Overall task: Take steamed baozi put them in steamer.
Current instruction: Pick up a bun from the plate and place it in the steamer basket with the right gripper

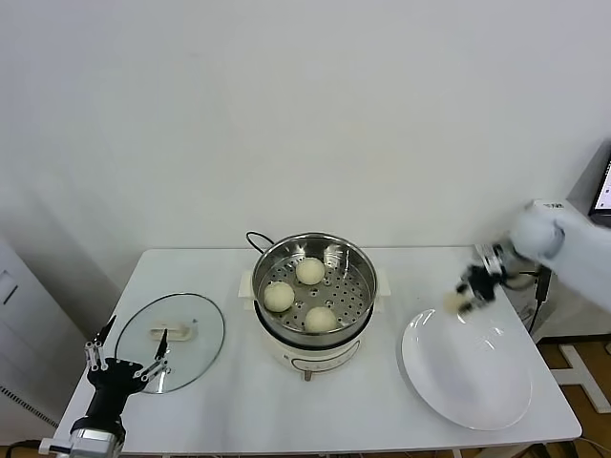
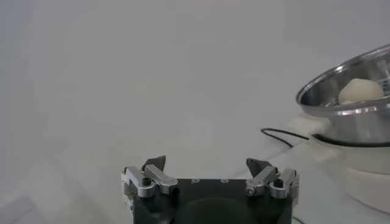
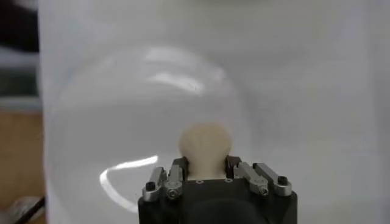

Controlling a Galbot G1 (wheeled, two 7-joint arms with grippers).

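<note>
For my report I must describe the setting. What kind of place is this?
Probably a lab or test room set up as a small kitchen station. A white table against a bare wall holds an electric steamer with baozi inside, a glass lid and a white plate. No stove or sink is visible.

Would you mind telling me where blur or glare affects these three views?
Head view: right claw with its baozi is motion-smeared. Right wrist view: bright glare streaks on the plate. Left wrist view: steamer rim softly out of focus.
</note>
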